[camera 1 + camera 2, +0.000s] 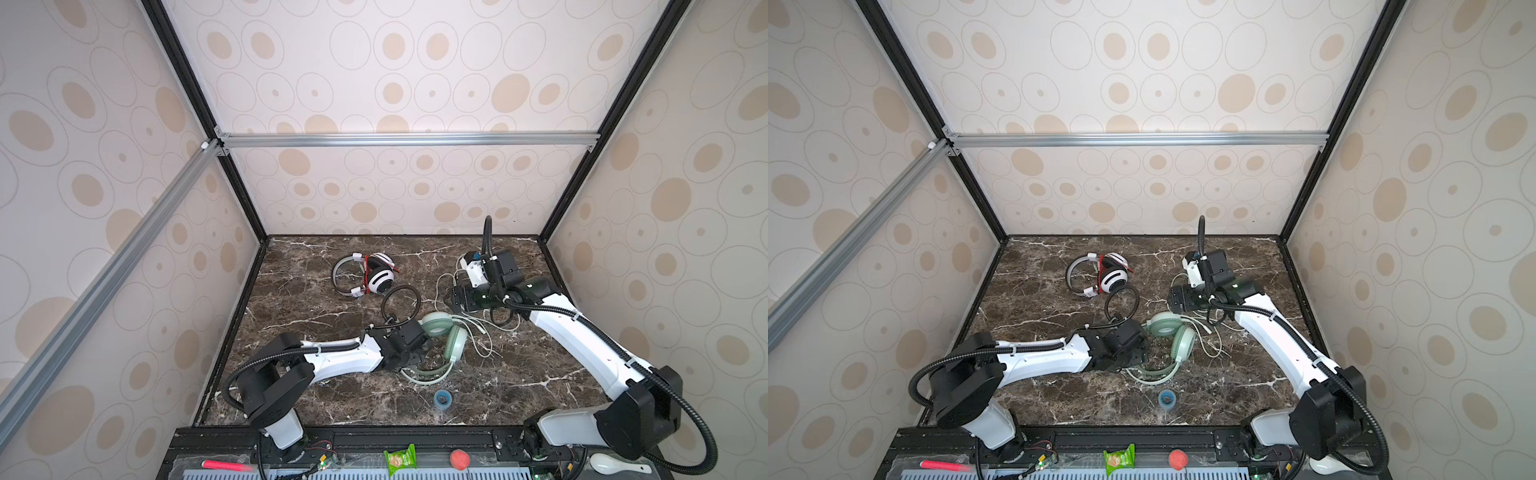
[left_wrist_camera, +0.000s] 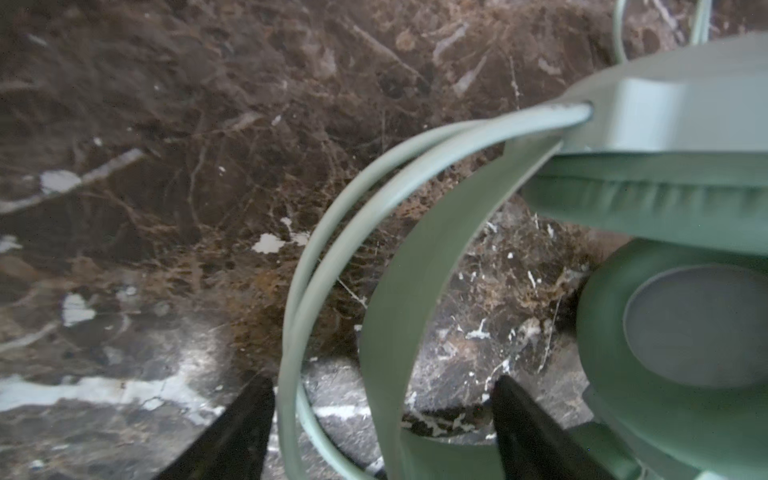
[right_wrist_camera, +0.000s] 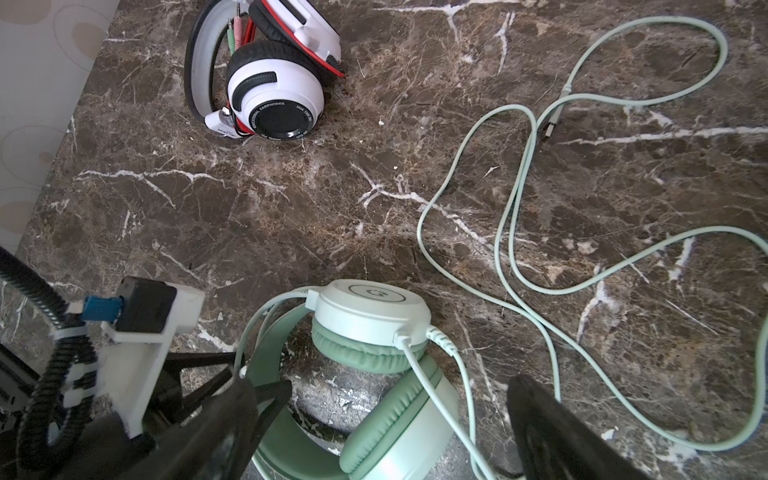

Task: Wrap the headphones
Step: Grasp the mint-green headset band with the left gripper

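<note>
Two pairs of headphones lie on the marble table (image 1: 332, 399), well apart from each other. The white-and-black headphones (image 1: 376, 276) sit toward the back of the table, left of centre in both top views, with one thin red cable (image 1: 366, 274) bundled against the headband. The mint green headphones (image 1: 440, 336) lie near the middle of the table. Their two ear cups are close together and the headband curves toward the bottom of the frame. Their single pale green cable (image 3: 557, 292) is loose and sprawls in several loops to the right of the cups in the top views. It ends in one plug (image 3: 550, 124) lying flat on the marble.

There are two grippers. The left gripper (image 1: 411, 360) is down at the green headband with its jaws partly spread, straddling it. In the left wrist view, two thin hoops and one flat strap run between its two black fingers (image 2: 237, 436). That view is blurred, so one finger may be touching the outer hoop. The other finger stands clear of the strap. The right gripper (image 1: 455, 300) hangs above the table, up and to the right of the green cups, with its jaws spread wide and apart from the headphones below.

One blue tape roll (image 1: 441, 398) stands near the front edge. On the front ledge lie one pink marker (image 1: 226, 465), one green snack packet (image 1: 400, 459), one red ball (image 1: 459, 459) and one white spoon (image 1: 615, 464).
</note>
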